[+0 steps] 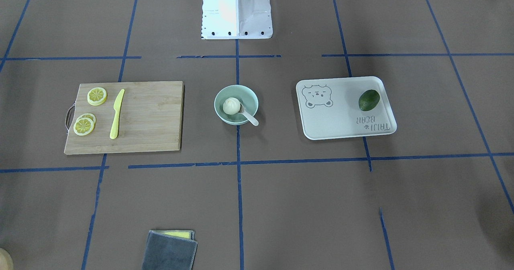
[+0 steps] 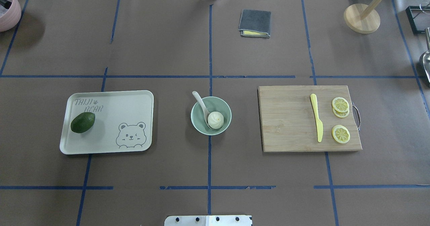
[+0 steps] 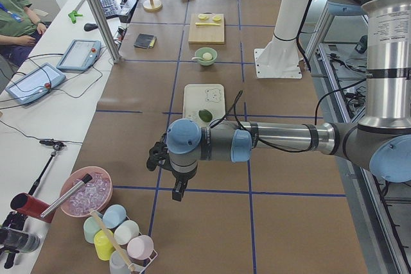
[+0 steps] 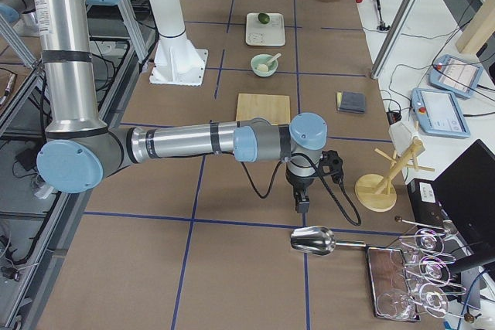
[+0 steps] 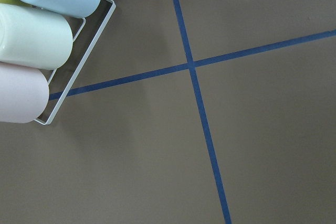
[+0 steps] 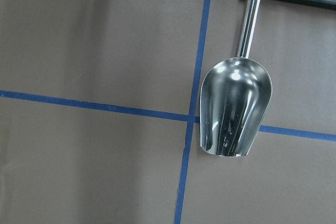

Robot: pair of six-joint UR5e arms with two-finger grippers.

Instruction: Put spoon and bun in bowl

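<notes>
— Mint-green bowl (image 2: pixel 224 109) is seen at the middle of the table (image 2: pixel 168 51); where are the task's things placed?

— Both are judged to be inside it. The bun (image 2: pixel 215 120) is seated in the hollow. The spoon (image 2: pixel 201 104) is laid beside it, scoop down, its long axis slanted so that the handle is carried over the rim, away from the robot and toward its left.

— And the claws?

— The left claw (image 3: pixel 178 189) is hung at the table's left end near a rack of cups (image 5: pixel 37 40). The right claw (image 4: pixel 300 203) is held at the right end over a steel scoop (image 6: pixel 236 109). Both are shown in side views only, so whether they are released or clenched cannot be told. The bowl is set well apart from both, on the centre line. Neither arm is judged nearer, and no further reach seems called for.

— Is any writing readable?

— "TAIJI BEAR" is printed on the tray (image 2: pixel 134 105), with a bear's face; 1 avocado (image 2: pixel 82 122) is laid there.
</notes>
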